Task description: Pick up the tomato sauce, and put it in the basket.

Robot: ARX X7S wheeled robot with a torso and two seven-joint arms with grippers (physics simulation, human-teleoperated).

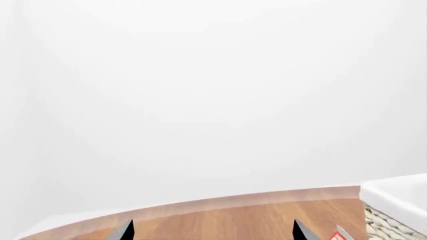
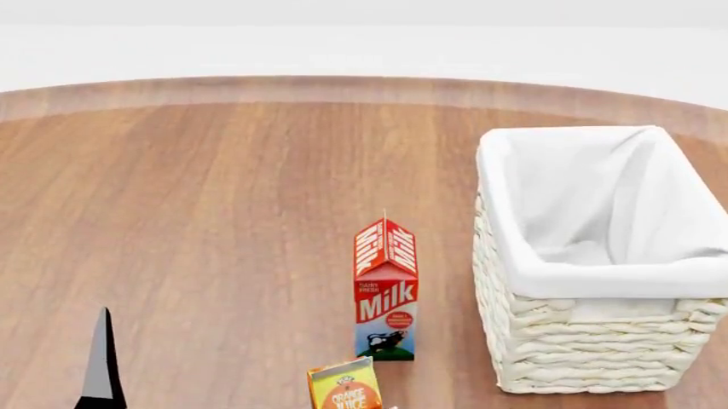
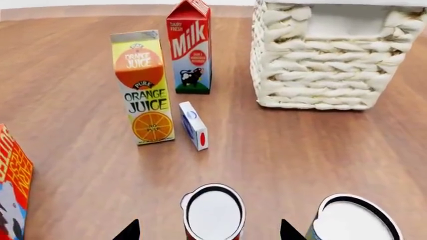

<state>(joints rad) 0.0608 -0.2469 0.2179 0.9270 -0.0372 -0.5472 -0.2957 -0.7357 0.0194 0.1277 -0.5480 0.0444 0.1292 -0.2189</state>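
Observation:
In the right wrist view the tomato sauce [image 3: 213, 214] is a small can seen from above, with a silvery-white top and a sliver of red side. My right gripper [image 3: 208, 231] is open, with a dark fingertip on each side of the can, not touching it. The basket [image 3: 320, 65] stands beyond, cream wicker with a white lining; it also shows in the head view [image 2: 592, 349] at the right. My left gripper [image 1: 213, 231] is open and empty above the wooden table. One of its fingers [image 2: 102, 362] shows in the head view at the lower left.
A second can [image 3: 353, 220] stands right beside the tomato sauce. An orange juice carton [image 3: 142, 87], a milk carton [image 3: 190, 47], a small white-and-blue box [image 3: 193, 125] and a red carton [image 3: 10, 190] stand on the table. The milk carton [image 2: 386, 290] stands left of the basket.

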